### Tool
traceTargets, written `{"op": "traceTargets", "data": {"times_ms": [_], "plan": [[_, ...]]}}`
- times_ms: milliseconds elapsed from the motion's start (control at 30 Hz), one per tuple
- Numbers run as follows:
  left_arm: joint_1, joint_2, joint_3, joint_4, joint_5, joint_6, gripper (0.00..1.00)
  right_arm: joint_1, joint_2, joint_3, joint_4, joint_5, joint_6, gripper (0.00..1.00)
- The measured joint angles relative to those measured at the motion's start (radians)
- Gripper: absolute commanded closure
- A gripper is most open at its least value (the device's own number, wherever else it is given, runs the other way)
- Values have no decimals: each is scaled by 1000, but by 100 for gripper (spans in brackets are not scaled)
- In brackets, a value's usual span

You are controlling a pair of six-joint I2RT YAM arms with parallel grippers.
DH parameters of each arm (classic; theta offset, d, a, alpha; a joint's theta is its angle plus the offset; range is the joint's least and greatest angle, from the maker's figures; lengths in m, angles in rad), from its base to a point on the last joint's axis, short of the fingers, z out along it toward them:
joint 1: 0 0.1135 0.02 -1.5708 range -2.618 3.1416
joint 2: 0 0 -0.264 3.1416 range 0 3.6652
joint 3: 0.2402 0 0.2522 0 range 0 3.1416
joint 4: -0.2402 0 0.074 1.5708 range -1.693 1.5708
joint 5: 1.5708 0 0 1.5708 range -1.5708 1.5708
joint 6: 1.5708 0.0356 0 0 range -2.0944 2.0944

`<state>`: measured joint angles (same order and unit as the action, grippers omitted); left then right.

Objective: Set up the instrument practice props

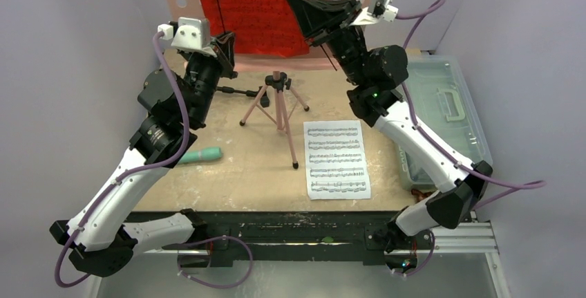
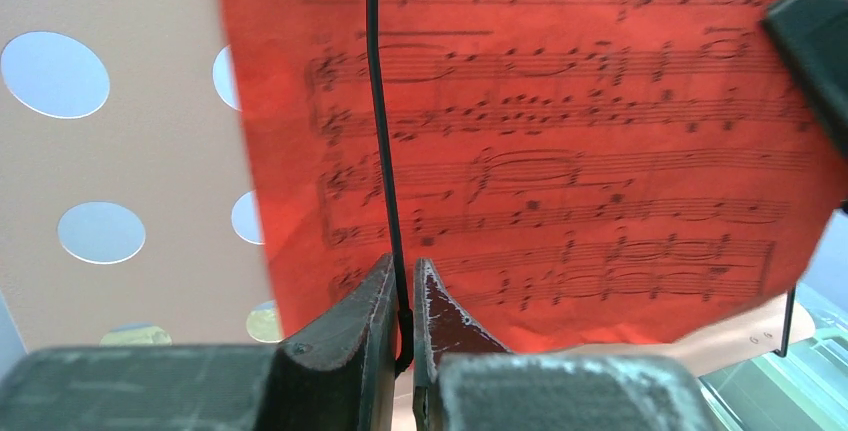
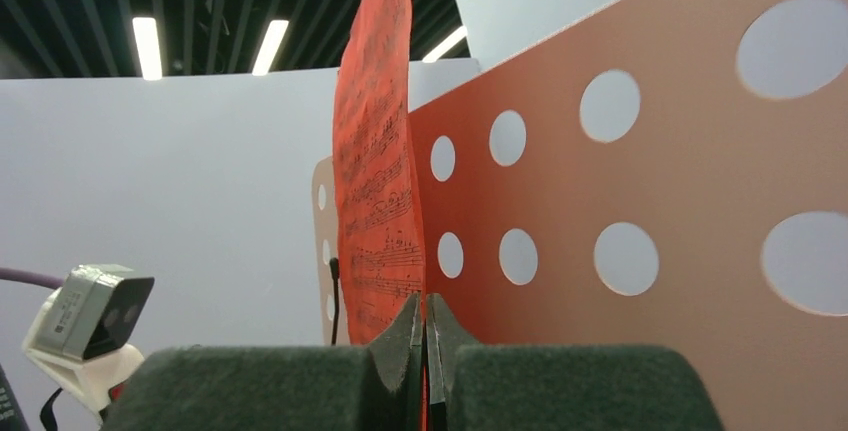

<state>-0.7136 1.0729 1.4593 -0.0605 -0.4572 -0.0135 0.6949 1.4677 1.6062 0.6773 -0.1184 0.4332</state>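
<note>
Now, the desk (image 1: 242, 180) carries most of the props, and the clear plastic lidded box (image 1: 449, 104) sits at its right edge. At the far side stands the pink perforated panel (image 2: 150, 161) of the music stand. It sits on top of its tripod (image 1: 276, 101), which stands mid-desk.

The red sheet-music page (image 2: 600, 151) lies against the panel's face. The right tool (image 3: 427, 336) has its jaws pressed together on that page's right edge. The white sheet-music page (image 1: 336, 158) lies flat, nearer and just right of the tripod. The teal recorder (image 1: 202, 154) lies on the near left, partly under the left arm.

The left tool (image 2: 402, 311) is closed to a sliver on a thin black wire (image 2: 380, 131) that runs up across the red page, probably a page retainer.

The panel looks stiff and light, so it is best taken by its lower lip. The pages are limp paper that would crease or tear under a hard pull, so they want an edge pinch with the sheet kept flat. The wire seems springy and could slip, and a hold low near its root should control it best.
</note>
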Motion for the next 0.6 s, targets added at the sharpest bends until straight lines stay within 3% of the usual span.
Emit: {"op": "traceTargets", "data": {"times_ms": [600], "plan": [[0, 0, 0, -1, 11, 0, 100, 82, 155, 59, 46, 1, 7, 100]]}}
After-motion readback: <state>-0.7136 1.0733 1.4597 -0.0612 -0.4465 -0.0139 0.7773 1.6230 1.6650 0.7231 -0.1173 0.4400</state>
